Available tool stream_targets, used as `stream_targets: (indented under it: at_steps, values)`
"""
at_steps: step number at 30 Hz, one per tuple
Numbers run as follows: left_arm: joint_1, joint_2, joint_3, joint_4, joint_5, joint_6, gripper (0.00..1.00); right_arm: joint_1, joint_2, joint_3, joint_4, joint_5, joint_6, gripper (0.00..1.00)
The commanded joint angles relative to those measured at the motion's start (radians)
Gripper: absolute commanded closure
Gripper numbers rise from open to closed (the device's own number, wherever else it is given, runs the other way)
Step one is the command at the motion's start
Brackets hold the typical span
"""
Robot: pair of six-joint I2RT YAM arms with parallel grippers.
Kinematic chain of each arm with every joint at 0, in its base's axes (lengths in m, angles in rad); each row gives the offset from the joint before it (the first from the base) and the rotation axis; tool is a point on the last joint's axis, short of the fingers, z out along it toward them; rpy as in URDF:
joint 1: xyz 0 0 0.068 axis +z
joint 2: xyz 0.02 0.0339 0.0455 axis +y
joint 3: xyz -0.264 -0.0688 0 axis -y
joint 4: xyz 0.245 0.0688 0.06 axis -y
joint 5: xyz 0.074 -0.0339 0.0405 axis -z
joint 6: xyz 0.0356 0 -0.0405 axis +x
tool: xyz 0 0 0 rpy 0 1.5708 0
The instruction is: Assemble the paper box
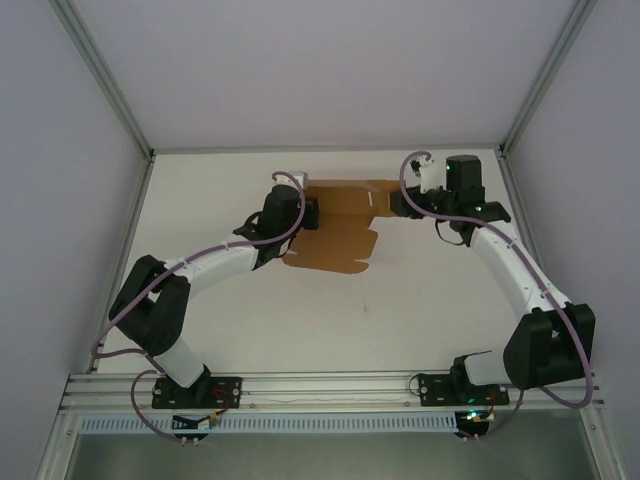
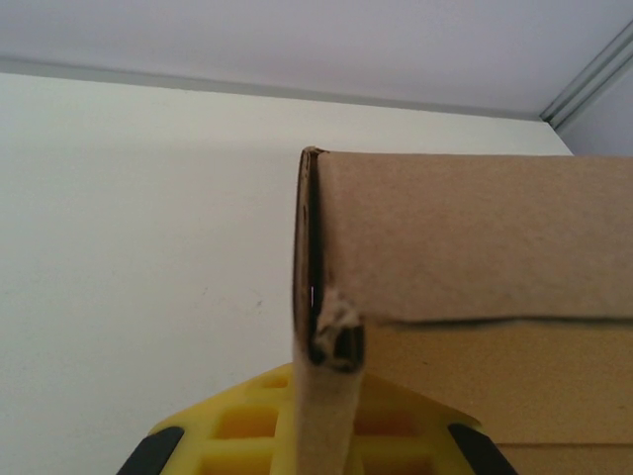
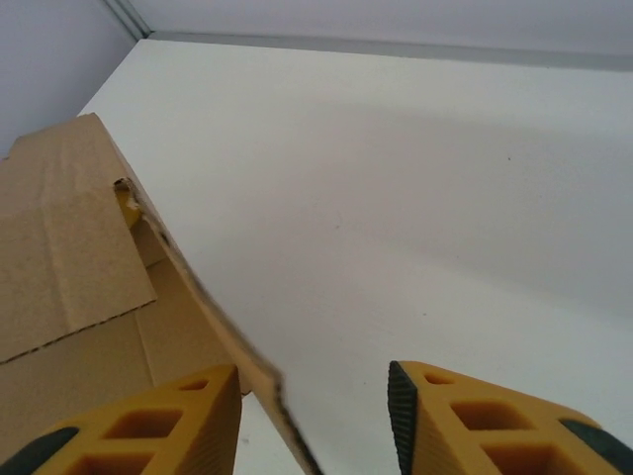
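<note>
Assembly is partway along, by my reading. The paper box [image 1: 338, 238] is being held partly folded up over the far middle of the table [image 1: 300, 320], with its flaps splaying toward the near side and some walls already standing. Closing the lid and tucking the tabs are all remaining. My left gripper [image 2: 318, 447] is pinching: the yellow fingers [image 2: 237, 426] are pressing together on a thin cardboard edge running down between them, and a wide panel is standing up just beyond with a fold line crossing it. My right gripper [image 3: 315, 421] is standing spread — a raw cardboard edge is slanting down into the gap, keeping close to the finger on that view's left. I cannot tell whether it is touching that finger, and nothing is being clamped there. Seen from above, the two grippers are sitting at opposite ends of the box's far strip — left end and right end.
</note>
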Motion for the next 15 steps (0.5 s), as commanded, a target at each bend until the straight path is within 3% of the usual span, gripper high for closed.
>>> stream_targets:
  at_steps: [1,9,11,15]
  values:
    - [-0.001,-0.027,0.041,-0.003,0.024,0.014,1.0,-0.005,0.013,0.037,-0.026,-0.041,-0.025,0.61]
    - [-0.001,-0.034,0.058,-0.031,0.014,-0.001,1.0,0.0,0.039,0.05,-0.039,0.07,-0.002,0.84]
    - [-0.001,-0.031,0.071,-0.054,0.009,-0.011,1.0,0.016,0.046,0.049,-0.032,0.177,0.015,0.85]
    - [-0.003,-0.03,0.087,-0.076,-0.008,-0.031,1.0,0.087,0.074,0.075,-0.064,0.508,0.057,0.86]
